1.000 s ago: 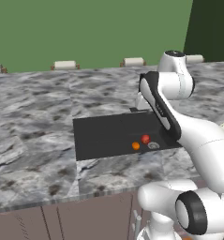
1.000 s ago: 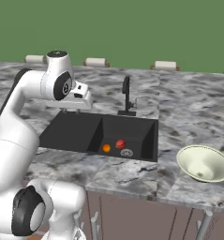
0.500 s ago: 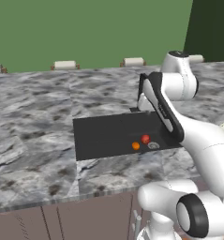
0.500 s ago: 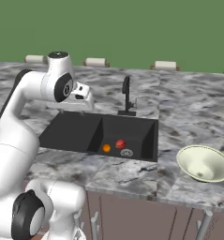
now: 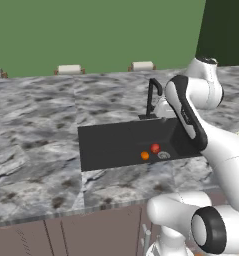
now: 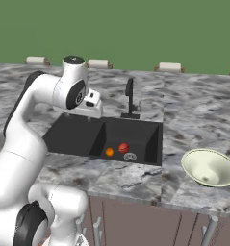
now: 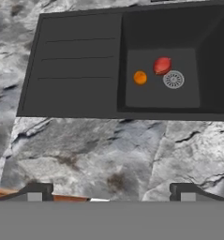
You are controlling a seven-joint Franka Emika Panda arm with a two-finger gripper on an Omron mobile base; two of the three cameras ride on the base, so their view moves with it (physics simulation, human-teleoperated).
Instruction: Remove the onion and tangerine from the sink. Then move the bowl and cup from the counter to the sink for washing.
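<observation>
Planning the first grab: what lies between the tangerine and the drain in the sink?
In the hand view, bare black sink floor; the onion sits just above that line, beside the drain and tangerine.

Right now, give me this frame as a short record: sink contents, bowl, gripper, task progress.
sink contents: onion and tangerine on the floor of the sink, beside the drain
bowl: bowl on the counter right of the sink, empty
gripper: gripper open, holding nothing, above the counter in front of the sink
task progress: nothing removed from the sink yet; bowl not moved
</observation>
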